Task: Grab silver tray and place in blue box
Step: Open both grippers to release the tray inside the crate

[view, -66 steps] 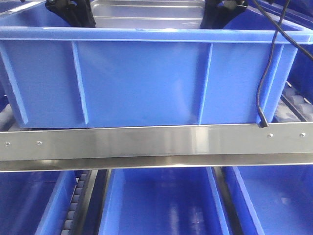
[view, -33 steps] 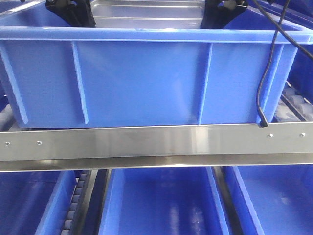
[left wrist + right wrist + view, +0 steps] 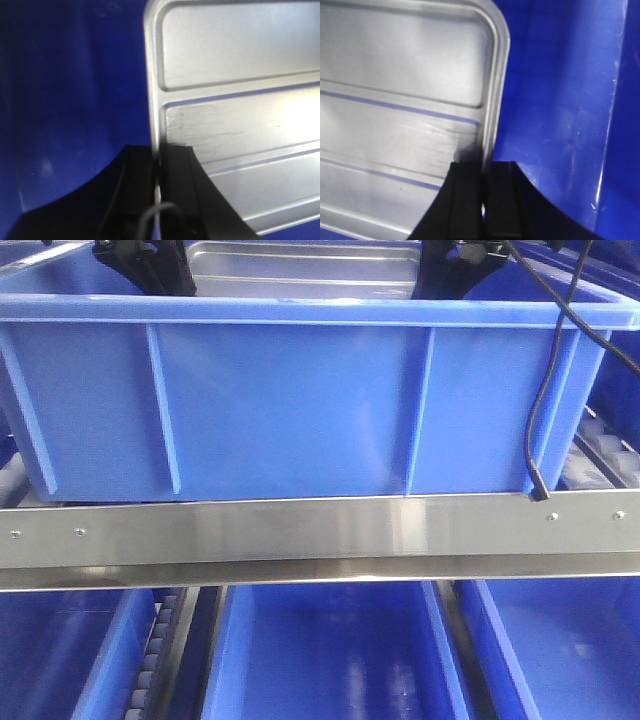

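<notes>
The blue box (image 3: 300,400) fills the upper half of the front view, its ribbed front wall facing me. Over its near rim the silver tray (image 3: 300,265) shows inside it, held between my two black grippers. My left gripper (image 3: 159,148) is shut on the tray's left rim, with the ribbed tray floor (image 3: 240,100) to its right and the box's blue wall (image 3: 70,100) to its left. My right gripper (image 3: 486,164) is shut on the tray's right rim, with the tray (image 3: 400,100) on its left and the box's wall (image 3: 560,100) on its right. The box's front wall hides the tray's lower part.
A steel rail (image 3: 320,530) runs across below the box. More blue crates (image 3: 330,660) sit on the level beneath. Conveyor rollers (image 3: 610,455) show at the right. A black cable (image 3: 540,410) hangs down over the box's right front corner.
The black cable at the upper right has shifted slightly to the left. The tray and both grippers stay almost where they were.
</notes>
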